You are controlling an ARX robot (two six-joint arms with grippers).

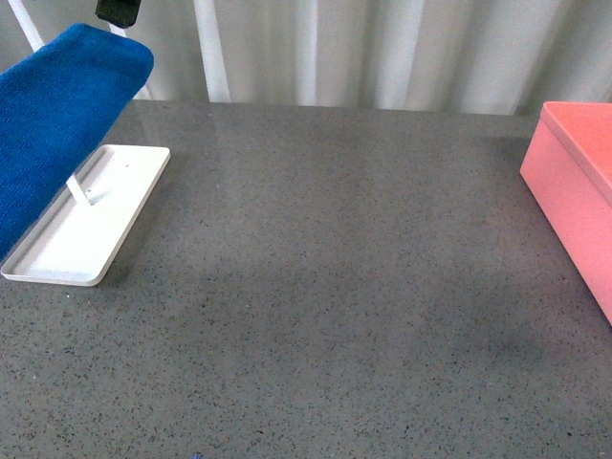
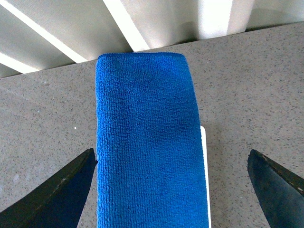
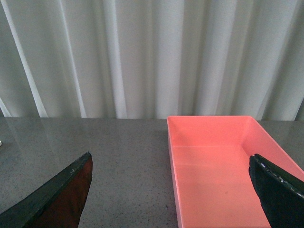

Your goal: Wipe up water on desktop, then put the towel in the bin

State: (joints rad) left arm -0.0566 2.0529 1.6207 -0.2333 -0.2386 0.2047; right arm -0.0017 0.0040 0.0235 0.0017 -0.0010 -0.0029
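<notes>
Left gripper [image 2: 171, 154] jaws wide; towel [image 2: 145, 133] lies between them, one edge just beside a finger, above white tray [image 1: 67, 251]. Right gripper [image 3: 171, 157] wide.

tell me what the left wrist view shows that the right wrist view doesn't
Only the left wrist view: the towel, a sliver of white tray at its edge, and the open left gripper with a finger on either side of the towel.
Only the right wrist view: the bin, nothing visible inside it, and the open right gripper.
Both: the desktop and the white curtain behind it.
</notes>
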